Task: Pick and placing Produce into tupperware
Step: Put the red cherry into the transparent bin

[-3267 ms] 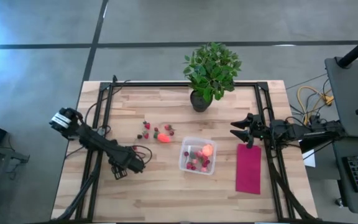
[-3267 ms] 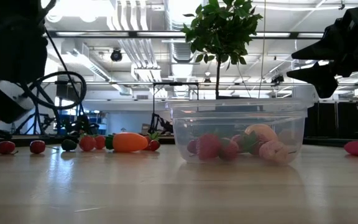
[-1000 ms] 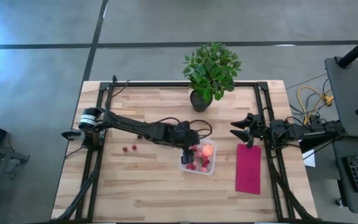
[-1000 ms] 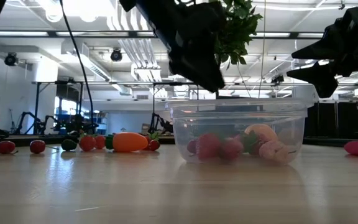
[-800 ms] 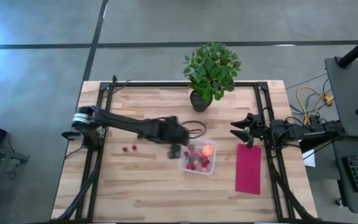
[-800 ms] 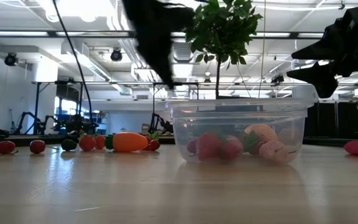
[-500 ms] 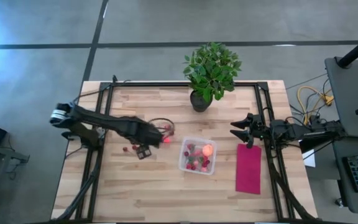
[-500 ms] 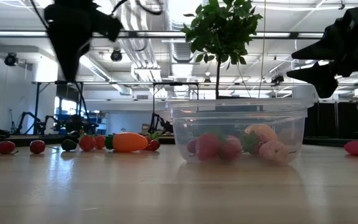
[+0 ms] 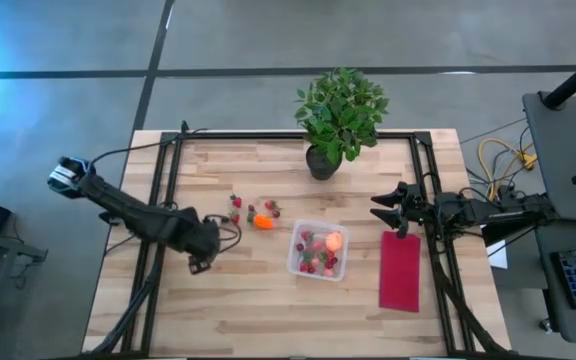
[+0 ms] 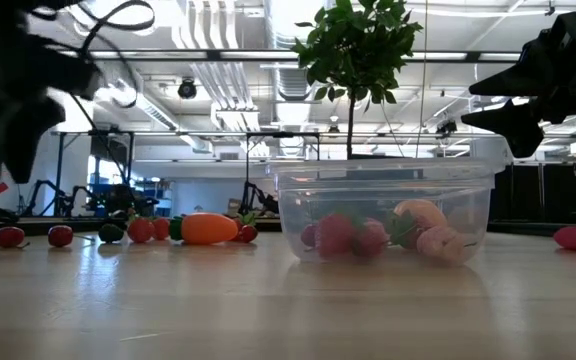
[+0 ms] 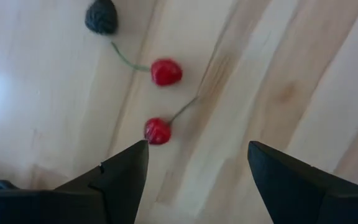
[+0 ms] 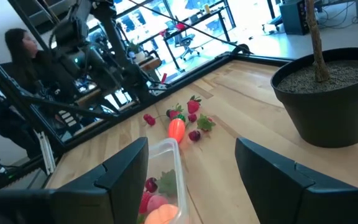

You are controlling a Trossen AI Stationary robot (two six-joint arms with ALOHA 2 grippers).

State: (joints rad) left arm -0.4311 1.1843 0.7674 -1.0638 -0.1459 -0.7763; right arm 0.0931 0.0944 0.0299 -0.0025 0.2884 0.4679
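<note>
The clear tupperware stands mid-table and holds several red pieces and a round orange-pink fruit. To its left on the wood lie the orange-red piece with a green top and small red pieces. My left gripper hangs open, pointing down, over two red stemmed pieces and a dark one; it touches none of them. My right gripper waits open at the table's right, level.
A potted plant stands at the table's far edge. A magenta cloth lies flat to the right of the tupperware. Black frame rails run along the table's sides. A person shows beyond the table.
My left gripper has swung from above the tupperware toward the table's left edge and a little toward the near edge, tipping to point straight down. It now hangs over the leftmost red pieces. The produce and the tupperware have stayed in place.
</note>
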